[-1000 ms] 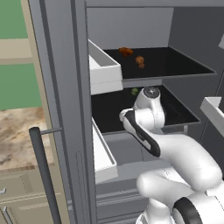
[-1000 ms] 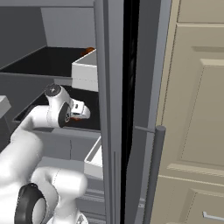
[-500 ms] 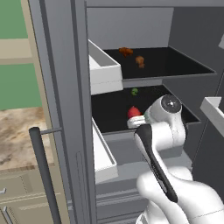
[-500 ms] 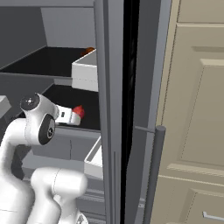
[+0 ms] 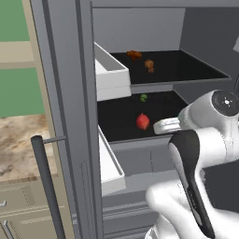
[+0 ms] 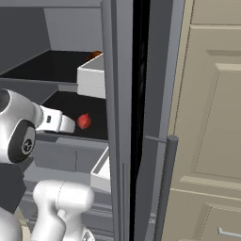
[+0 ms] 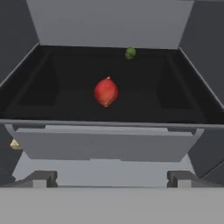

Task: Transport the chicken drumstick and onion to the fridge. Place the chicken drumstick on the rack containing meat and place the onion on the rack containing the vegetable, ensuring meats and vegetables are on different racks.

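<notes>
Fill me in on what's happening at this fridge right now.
The robot arm is in front of the open fridge. The onion lies on the lower rack, in front of the small green vegetable. Two brownish pieces, likely including the drumstick, sit on the upper rack. The tool is open and empty, outside the lower rack's front edge and pointing at the onion.

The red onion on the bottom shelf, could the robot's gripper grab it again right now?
Probably yes. The onion sits near the shelf's front, straight ahead of the open gripper, with only bare black shelf between them. The little green vegetable is farther back.
</notes>
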Robot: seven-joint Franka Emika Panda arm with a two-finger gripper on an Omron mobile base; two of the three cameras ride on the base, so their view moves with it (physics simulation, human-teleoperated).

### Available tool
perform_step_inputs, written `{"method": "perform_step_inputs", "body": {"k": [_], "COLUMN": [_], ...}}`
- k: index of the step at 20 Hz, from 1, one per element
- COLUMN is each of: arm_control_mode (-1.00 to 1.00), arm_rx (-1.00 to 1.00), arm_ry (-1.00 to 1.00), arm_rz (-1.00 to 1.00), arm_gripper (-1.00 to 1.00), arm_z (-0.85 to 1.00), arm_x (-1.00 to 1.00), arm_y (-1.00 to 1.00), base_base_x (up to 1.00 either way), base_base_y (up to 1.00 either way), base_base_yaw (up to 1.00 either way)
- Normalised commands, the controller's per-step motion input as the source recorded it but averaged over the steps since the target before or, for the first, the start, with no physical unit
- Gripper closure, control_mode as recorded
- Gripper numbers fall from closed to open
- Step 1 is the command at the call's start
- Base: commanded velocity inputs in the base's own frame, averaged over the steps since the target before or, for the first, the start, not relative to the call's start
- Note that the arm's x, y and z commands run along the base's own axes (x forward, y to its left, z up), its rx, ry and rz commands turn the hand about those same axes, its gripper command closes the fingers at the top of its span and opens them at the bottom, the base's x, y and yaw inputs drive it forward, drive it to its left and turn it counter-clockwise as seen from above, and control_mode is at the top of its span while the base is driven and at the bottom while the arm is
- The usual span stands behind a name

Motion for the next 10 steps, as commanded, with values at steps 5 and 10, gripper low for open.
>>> {"method": "perform_step_inputs", "body": {"k": [5,10], "arm_control_mode": [-1.0,-1.0], "arm_rx": [0.02,0.0], "arm_ry": [0.07,0.02], "arm_rz": [0.0,0.0], "arm_gripper": [-1.0,-1.0], "arm_z": [0.58,0.14], "arm_x": [-1.0,-1.0], "arm_y": [-0.07,0.0], "base_base_x": [0.0,0.0], "base_base_y": [0.0,0.0], "base_base_yaw": [0.0,0.0]}}
